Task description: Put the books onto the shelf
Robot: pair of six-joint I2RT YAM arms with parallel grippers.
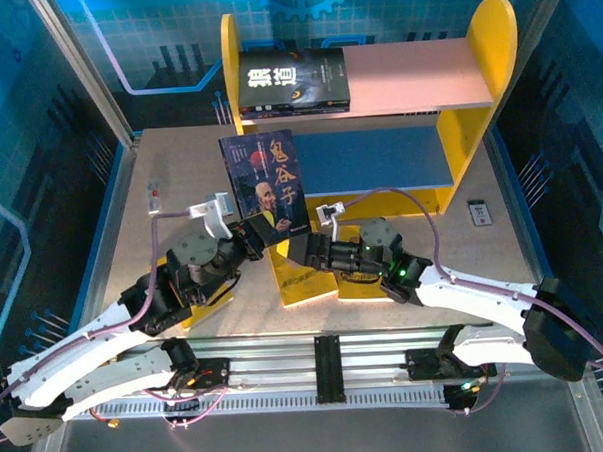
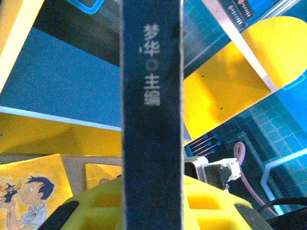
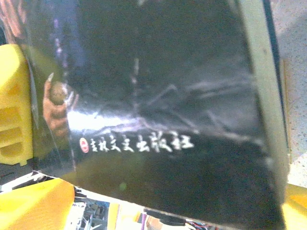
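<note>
A dark book with a portrait cover (image 1: 268,187) stands upright above the table in front of the shelf (image 1: 494,47). My left gripper (image 1: 250,235) is shut on its lower left edge; in the left wrist view the book's spine (image 2: 152,96) sits between the yellow pads (image 2: 211,206). My right gripper (image 1: 302,248) is by the book's lower right corner, open. In the right wrist view the cover (image 3: 158,96) lies close across the frame, with one finger (image 3: 13,120) at the left. Another dark book (image 1: 293,81) lies flat on the pink upper board. Yellow books (image 1: 304,284) lie on the table under the grippers.
The shelf's blue lower board (image 1: 374,161) holds nothing. A small white device (image 1: 479,212) lies on the table to the right of the shelf. A small red and white item (image 1: 154,198) lies at the far left. A yellow cartoon cover (image 2: 33,196) lies below the held book.
</note>
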